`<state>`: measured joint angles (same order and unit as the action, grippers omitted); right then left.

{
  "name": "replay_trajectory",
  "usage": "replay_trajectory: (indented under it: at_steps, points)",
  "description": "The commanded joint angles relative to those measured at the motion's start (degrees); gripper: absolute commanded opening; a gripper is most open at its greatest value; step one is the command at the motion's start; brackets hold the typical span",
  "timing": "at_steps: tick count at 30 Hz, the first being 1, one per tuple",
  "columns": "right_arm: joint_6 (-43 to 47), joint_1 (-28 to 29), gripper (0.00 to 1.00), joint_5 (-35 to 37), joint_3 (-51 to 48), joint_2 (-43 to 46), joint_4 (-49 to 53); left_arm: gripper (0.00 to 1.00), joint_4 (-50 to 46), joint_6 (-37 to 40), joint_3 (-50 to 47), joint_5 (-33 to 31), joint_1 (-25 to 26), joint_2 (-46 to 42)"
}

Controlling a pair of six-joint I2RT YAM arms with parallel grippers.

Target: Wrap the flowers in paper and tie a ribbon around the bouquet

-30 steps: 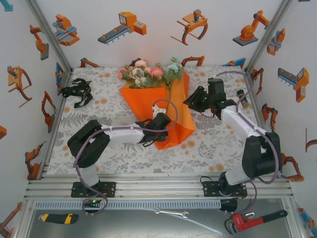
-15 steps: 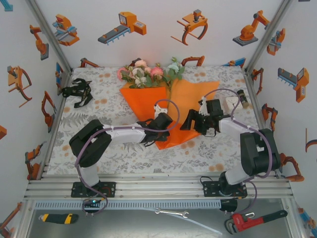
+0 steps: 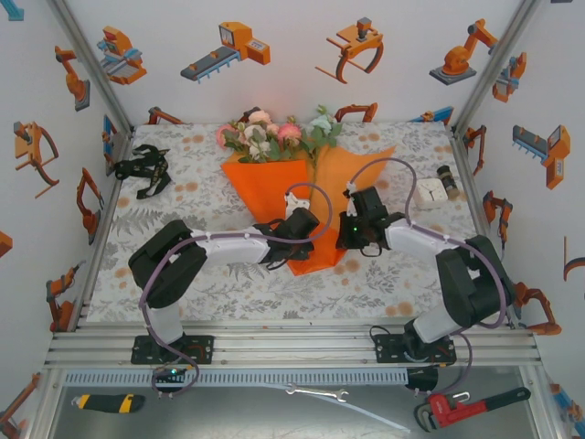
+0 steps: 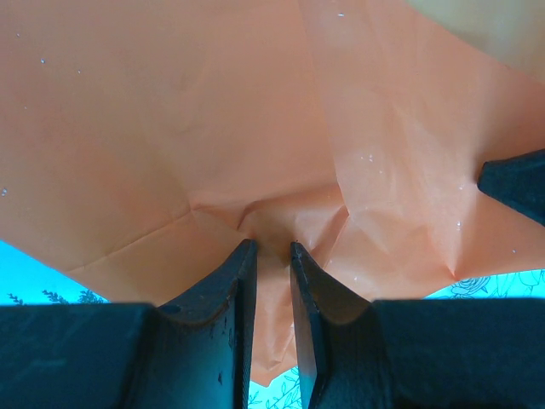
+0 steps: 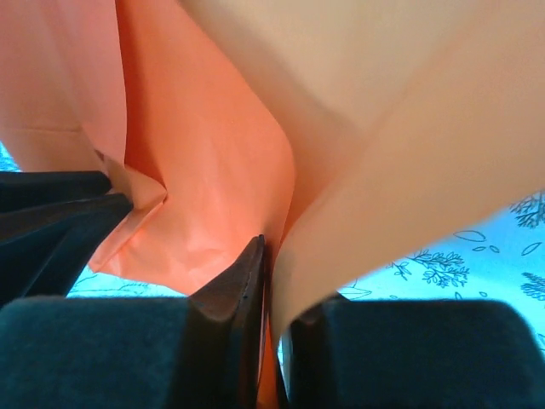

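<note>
Flower point(image 3: 270, 135) stems hidden under orange paper point(image 3: 274, 187) mid-worktop point(image 3: 183, 274), blooms poking out the far end. Thin, creased, cone-ish sheet. Left jaws narrow, pinching crumpled near tip. Right jaws nearly closed on right flap. Black ribbon point(image 3: 142, 169) tangle far left, detail unreadable.

The paper point(image 3: 274, 187) is being spread across the middle of the table point(image 3: 210, 274), with the flowers point(image 3: 272, 133) being borne on its far end. Its near tip is being flanked by the left gripper point(image 4: 268, 247) on its left and the right gripper point(image 5: 271, 249) on its right. The ribbon point(image 3: 142, 170) is being found at the far left, well apart.
</note>
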<state>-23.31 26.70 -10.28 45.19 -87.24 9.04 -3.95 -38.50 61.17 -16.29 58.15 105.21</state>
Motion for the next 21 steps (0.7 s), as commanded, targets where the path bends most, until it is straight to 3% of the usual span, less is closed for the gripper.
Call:
replay_trajectory:
  at_steps: [1,5,8,9,14,21]
  points:
    - [1.7,2.8,0.17,7.9,2.2,3.0,3.0,0.27,-3.7,0.6,-1.1,-0.5,0.3,2.4]
    - [2.4,6.0,0.41,5.1,2.7,5.9,2.2,0.27,-3.4,-0.2,-1.4,-0.4,0.3,1.5]
    - [1.5,6.1,0.46,0.8,-0.3,8.4,-3.5,0.29,-0.2,-1.4,-3.4,0.8,0.2,-1.1]
    - [1.6,6.1,0.45,-0.2,-0.8,8.7,-4.7,0.31,1.0,-1.8,-4.3,1.1,0.1,-2.1]
    - [1.6,6.1,0.13,-1.4,-1.7,7.0,-7.5,0.37,4.5,-4.2,-8.1,3.6,-1.6,-6.5]
    - [2.9,6.1,0.14,-4.1,-0.6,4.3,-7.9,0.39,5.9,-6.8,-13.4,5.6,-4.5,-13.2]
